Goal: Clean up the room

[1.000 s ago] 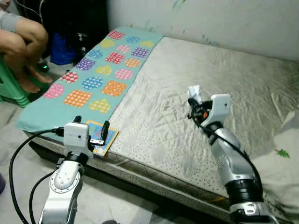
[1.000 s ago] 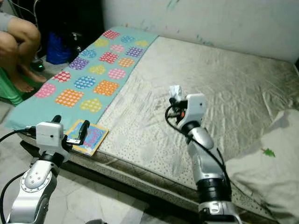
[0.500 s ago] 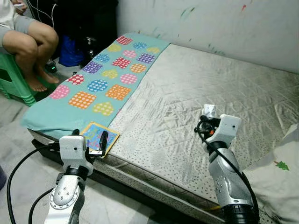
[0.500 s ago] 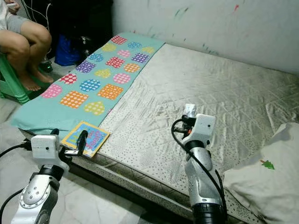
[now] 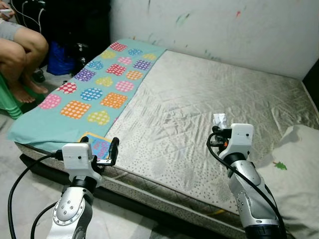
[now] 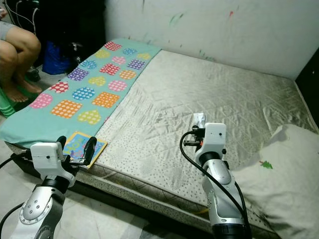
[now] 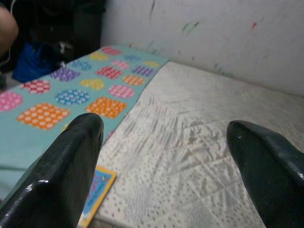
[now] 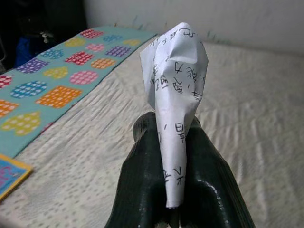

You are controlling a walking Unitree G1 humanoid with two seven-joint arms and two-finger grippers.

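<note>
My right gripper (image 5: 218, 130) is raised above the mattress (image 5: 209, 104), shut on a crumpled piece of paper (image 8: 174, 90) with handwriting on it; the paper (image 5: 219, 119) sticks up past the fingers. My left gripper (image 5: 98, 154) is open at the bed's near left corner, nothing between its fingers (image 7: 71, 171). Just beyond it a small colourful picture book (image 6: 82, 146) lies flat at the mattress edge.
A teal blanket with coloured hearts and squares (image 5: 92, 89) covers the bed's left side. A pillow (image 5: 294, 164) lies at the right. A person's legs (image 5: 22, 59) and dark bags (image 5: 65, 50) are at the far left on the floor. A marked wall (image 5: 224, 30) runs behind.
The camera has shifted, so the bed sits differently in view. My right gripper has moved at about the same height with the paper still in it. The left gripper stays open near the book.
</note>
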